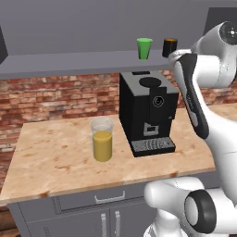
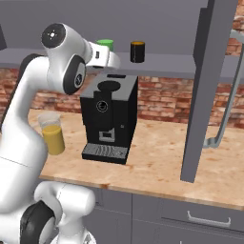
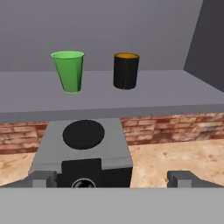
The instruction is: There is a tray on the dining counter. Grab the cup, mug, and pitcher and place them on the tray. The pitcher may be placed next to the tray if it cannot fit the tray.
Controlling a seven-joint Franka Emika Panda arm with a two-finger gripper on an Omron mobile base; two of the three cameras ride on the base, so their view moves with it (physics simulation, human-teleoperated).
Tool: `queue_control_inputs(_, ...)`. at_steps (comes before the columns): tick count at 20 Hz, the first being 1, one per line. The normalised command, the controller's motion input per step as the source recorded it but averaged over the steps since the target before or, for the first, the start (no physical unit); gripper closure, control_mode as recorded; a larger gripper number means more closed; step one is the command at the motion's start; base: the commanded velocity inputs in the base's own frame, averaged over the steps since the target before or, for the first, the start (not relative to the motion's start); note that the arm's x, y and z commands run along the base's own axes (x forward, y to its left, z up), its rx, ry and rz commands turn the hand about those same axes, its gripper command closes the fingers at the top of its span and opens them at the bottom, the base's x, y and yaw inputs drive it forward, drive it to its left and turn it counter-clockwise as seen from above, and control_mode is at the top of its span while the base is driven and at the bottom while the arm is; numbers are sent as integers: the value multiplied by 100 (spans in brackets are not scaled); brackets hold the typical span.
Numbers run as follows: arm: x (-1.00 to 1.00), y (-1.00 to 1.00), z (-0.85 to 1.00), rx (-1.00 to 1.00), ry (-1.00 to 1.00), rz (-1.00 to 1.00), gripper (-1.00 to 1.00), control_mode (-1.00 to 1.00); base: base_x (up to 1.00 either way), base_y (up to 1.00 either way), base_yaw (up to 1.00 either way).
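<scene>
Two small vessels, the bright green tapered cup point(image 3: 68, 71) and the black mug with orange inside point(image 3: 126, 71), stand apart on the grey shelf point(image 3: 175, 94), back from its front edge. We see our gripper point(image 3: 112, 178) spread wide, empty, above the black coffee machine point(image 1: 148, 111). The clear glass pitcher of orange liquid point(image 1: 102, 139) stands on the wood-topped counter point(image 1: 51, 157) left of it

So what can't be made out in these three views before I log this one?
- mug: its handle can't be seen in the hand view; in the left base view the arm covers its right side.
- cup: right base view, lower part hidden behind the arm.
- pitcher: right base view, left edge hidden by the arm.
- gripper: open, and its fingertips can be seen near the hand view's bottom.
</scene>
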Motion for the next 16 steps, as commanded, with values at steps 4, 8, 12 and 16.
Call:
queue_control_inputs(4,42,-32,0,0,0,-10,-100,-100,0,0,0)
queue_control_inputs(8,39,-38,0,0,0,-10,-100,-100,0,0,0)
queue_control_inputs(12,46,-20,0,0,0,-6,-100,-100,0,0,0)
queue_control_inputs(16,52,0,0,1,0,-2,-100,-100,0,0,0)
